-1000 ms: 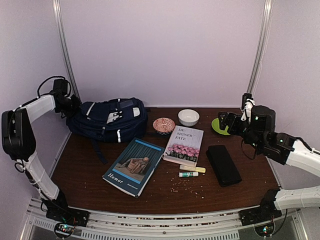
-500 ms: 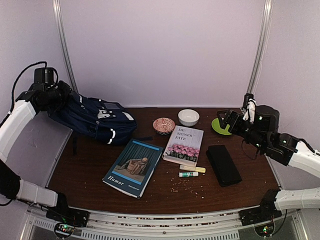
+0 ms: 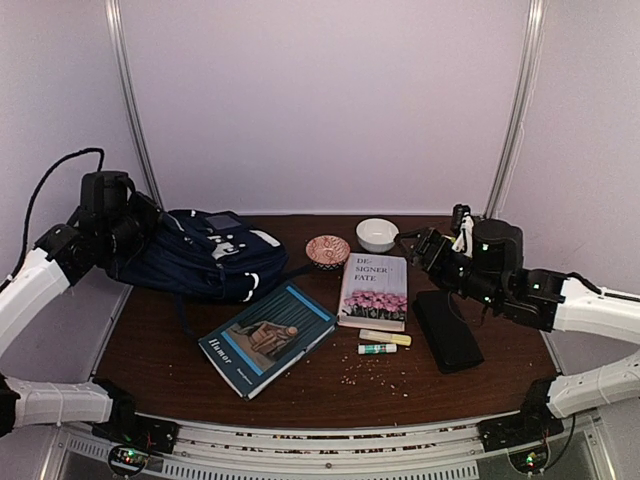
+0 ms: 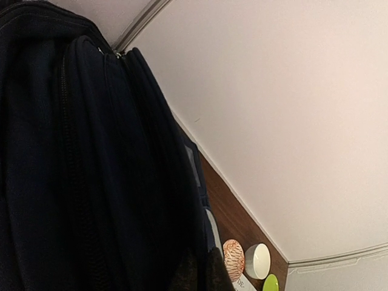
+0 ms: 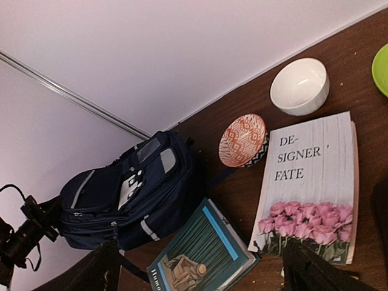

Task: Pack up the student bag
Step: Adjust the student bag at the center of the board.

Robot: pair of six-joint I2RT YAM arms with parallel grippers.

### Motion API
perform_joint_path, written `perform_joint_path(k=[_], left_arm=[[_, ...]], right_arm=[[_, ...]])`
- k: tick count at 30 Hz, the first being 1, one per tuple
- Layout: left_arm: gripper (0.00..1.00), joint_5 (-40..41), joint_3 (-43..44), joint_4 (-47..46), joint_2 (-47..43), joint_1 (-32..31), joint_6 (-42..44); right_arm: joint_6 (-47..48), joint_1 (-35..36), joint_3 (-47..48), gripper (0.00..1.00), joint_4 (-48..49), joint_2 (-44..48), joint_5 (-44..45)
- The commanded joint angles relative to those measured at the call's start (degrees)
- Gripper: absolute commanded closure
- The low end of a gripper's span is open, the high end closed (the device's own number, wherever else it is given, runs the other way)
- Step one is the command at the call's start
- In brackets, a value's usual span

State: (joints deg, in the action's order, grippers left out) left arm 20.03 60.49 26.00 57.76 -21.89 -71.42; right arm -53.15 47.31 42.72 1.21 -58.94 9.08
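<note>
Brown counter (image 3: 150, 345): at its far left corner the left gripper (image 3: 135, 232) grips the student bag (image 3: 215, 258); the right gripper (image 3: 412, 245) is spread wide.

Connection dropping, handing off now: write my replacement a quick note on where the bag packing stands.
Left gripper: appears clamped on the left end of the large navy-blue fabric backpack, back left of table; jaws hidden.
Right gripper: open, empty, hovering near the white rose-cover book.
Done: nothing seen packed.
To do: rose book, blue Humor book, flat black case, yellow marker, glue stick, all on the table.
</note>
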Motion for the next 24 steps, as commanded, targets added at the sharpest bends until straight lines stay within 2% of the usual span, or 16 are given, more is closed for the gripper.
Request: perform_joint_path(k=[1, 5, 11, 12, 14, 21, 24], left_arm=[[1.00, 3.38, -6.67, -11.08, -2.63, -4.56, -4.12], [1.00, 3.44, -12.54, -13.26, -4.14, -7.90, -5.19], [1.00, -0.21, -19.83, -13.55, -5.97, -10.26, -4.26], [0.97, -0.67, -20.40, -12.73, -6.49, -10.31, -3.44], [0.87, -1.24, -20.65, -9.83, -7.65, -10.31, -1.28], [0.36, 0.22, -19.69, 1.63, -14.22, -10.35, 4.29], [0.23, 0.57, -17.88, 5.29, -17.26, -10.29, 7.16]], right_arm=[[-13.51, 5.14, 2.50, 0.07, 7.22, -6.12, -1.77], [-19.09, 10.14, 7.01, 0.06, 10.52, -14.95, -3.61], [-19.89, 13.38, 13.45, 0.06, 10.52, -23.24, -3.70], [-19.97, 13.43, 13.59, 0.06, 10.71, -23.97, -3.54], [-20.06, 13.56, 14.15, 0.06, 11.06, -25.38, -3.54], [-20.20, 14.04, 18.83, 0.06, 10.56, -30.92, -4.75], [-20.41, 14.11, 20.75, 0.07, 10.39, -33.16, -4.79]])
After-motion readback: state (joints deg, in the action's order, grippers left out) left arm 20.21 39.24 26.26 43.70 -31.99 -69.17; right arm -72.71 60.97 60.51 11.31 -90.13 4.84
